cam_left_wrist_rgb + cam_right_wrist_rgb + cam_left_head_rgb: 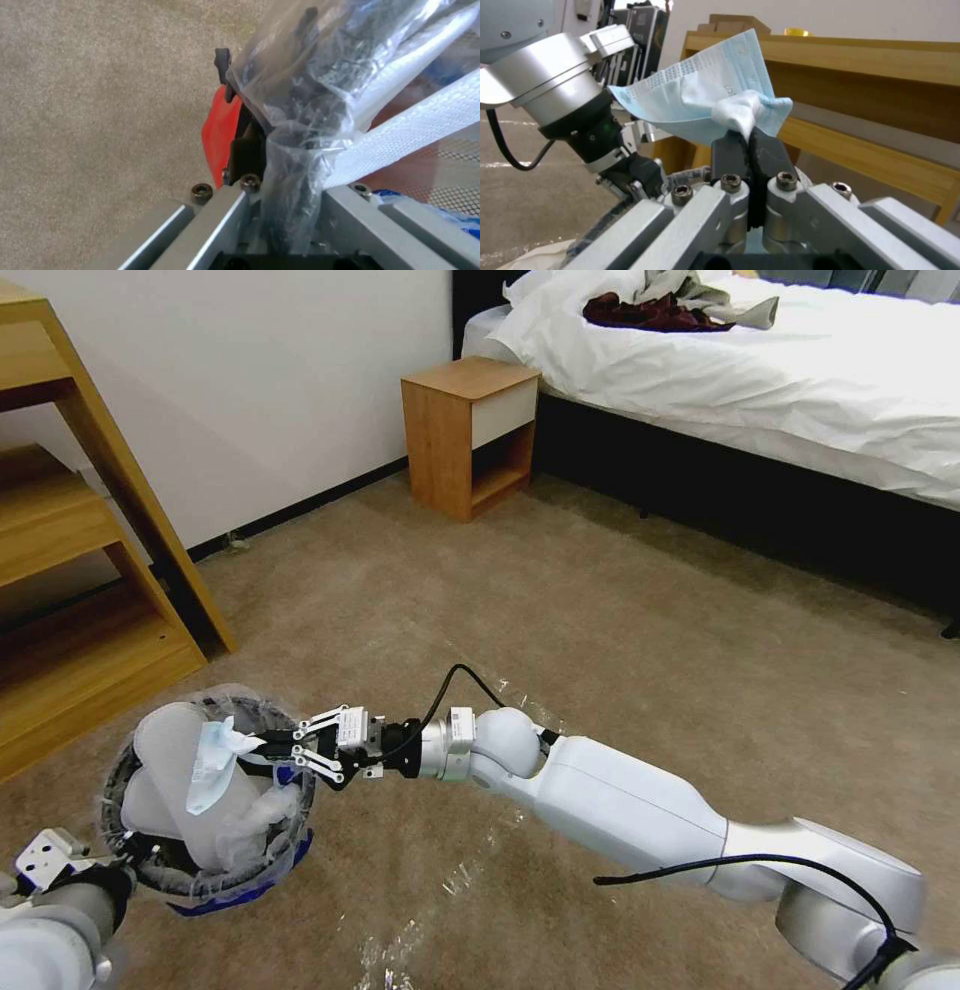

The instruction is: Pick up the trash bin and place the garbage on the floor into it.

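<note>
The right gripper (262, 742) is clenched on a crumpled light-blue face mask (215, 760), holding it just over the open mouth of the trash bin (205, 795) at the near left of the scene. In the right wrist view the pads (730, 152) pinch only a small bunched corner of the mask (715, 99), so most of it hangs loose. The risk, as I judge it, is that the mask clings to the pads on release, or flutters and drapes over the rim instead of dropping inside.

The left gripper (260, 150) is clamped on the bin's rim, with the dark edge (217, 131) and the clear plastic liner (305, 97) caught between its jaws. That one-sided grip could let the bin tilt, or the slick liner slip.

Inside the bin lie pale bulky items, probably white slippers, though they are hard to make out through the liner. The carpet (600, 610) around shows only shiny tape marks.
</note>
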`<state>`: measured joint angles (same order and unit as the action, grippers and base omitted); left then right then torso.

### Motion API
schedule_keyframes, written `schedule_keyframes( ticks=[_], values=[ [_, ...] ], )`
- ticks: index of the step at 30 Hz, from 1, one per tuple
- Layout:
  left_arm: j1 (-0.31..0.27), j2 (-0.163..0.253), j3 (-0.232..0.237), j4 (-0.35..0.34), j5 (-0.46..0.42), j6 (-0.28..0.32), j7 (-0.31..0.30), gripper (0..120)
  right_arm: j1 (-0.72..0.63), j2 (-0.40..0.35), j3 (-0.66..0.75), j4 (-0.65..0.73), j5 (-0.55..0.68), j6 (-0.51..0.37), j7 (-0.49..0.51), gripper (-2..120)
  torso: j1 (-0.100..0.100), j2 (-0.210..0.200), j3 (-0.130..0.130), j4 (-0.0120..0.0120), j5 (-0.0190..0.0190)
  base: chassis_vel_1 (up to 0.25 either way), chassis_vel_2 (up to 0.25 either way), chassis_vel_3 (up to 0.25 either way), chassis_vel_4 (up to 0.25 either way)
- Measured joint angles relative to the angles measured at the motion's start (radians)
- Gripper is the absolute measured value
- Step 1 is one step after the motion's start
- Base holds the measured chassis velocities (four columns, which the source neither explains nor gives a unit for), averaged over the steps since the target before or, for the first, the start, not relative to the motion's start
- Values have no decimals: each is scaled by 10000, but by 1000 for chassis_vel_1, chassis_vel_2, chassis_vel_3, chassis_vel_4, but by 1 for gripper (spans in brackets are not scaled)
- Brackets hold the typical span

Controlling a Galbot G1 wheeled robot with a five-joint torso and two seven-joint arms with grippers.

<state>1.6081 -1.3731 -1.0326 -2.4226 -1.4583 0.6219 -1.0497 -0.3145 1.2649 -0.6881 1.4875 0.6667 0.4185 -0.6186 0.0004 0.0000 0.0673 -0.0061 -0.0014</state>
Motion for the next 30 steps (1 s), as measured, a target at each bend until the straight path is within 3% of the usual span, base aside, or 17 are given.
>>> schedule_keyframes(
  ticks=[10,16,19,24,30],
  values=[
    [-57,31,51,34,-22,0,9,0,-7,-39,-217,-49,-184,11,-140,2,0,0,0,-1,0,0,0,0,0],
    [-65,61,58,24,-47,2,12,0,134,61,-211,-247,-384,-69,-432,20,0,0,0,-2,0,0,0,0,0],
    [-52,88,41,-2,-75,2,13,0,196,202,-271,-377,-425,-152,-464,37,0,0,0,-1,0,0,0,0,0],
    [-27,77,40,-36,-85,2,13,0,214,288,-340,-465,-481,-167,-469,48,0,0,0,-1,0,0,0,0,0],
    [-10,26,59,-70,-89,4,13,0,281,355,-287,-624,-599,-205,-687,76,0,0,0,-1,0,0,0,0,0]
  ],
)
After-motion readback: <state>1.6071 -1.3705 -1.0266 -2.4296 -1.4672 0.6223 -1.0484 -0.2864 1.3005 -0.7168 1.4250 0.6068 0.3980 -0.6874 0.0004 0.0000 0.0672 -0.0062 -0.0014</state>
